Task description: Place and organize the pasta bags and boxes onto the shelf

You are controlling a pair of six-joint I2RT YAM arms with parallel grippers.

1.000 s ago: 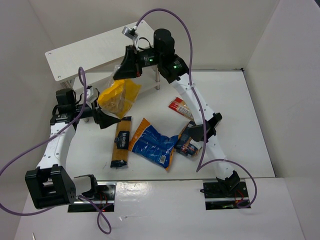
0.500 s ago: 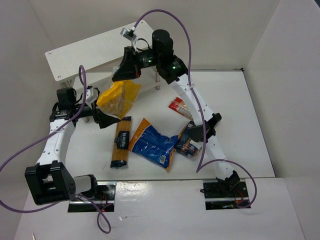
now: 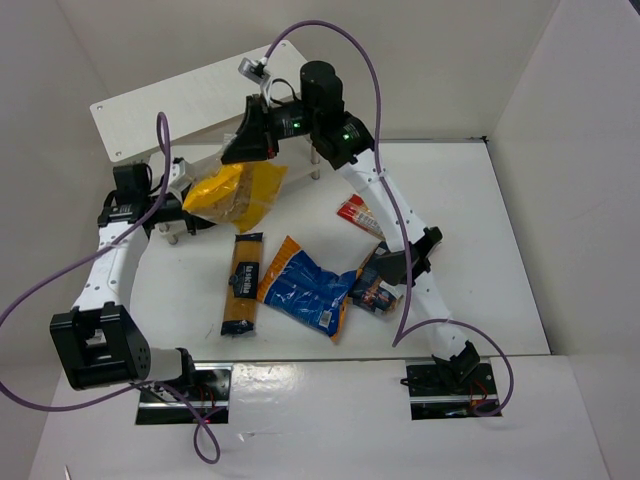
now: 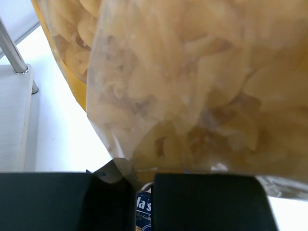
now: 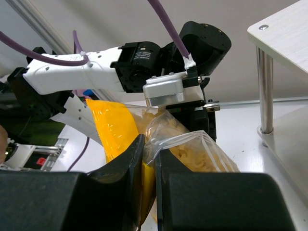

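Yellow-and-clear bag (image 3: pixel 238 195) of short pasta hangs in the air just in front of the shelf (image 3: pixel 160 100), above the counter (image 3: pixel 480 250), with the right claw (image 3: pixel 247 145) clamped on its top edge. Change: the left claw (image 4: pixel 143 185), wide apart a second ago, has come up to the bag's lower left edge and closed. Its wrist view is crowded, but a flap of film seems pinched between the fingers. Both arms now share one bag, probably to level it for a shelf board. Spaghetti packet (image 3: pixel 243 283), blue crinkly bag (image 3: pixel 305 285), red-clear packet (image 3: pixel 357 215) and dark blue box (image 3: pixel 378 285) lie on the counter, not yet shelved.
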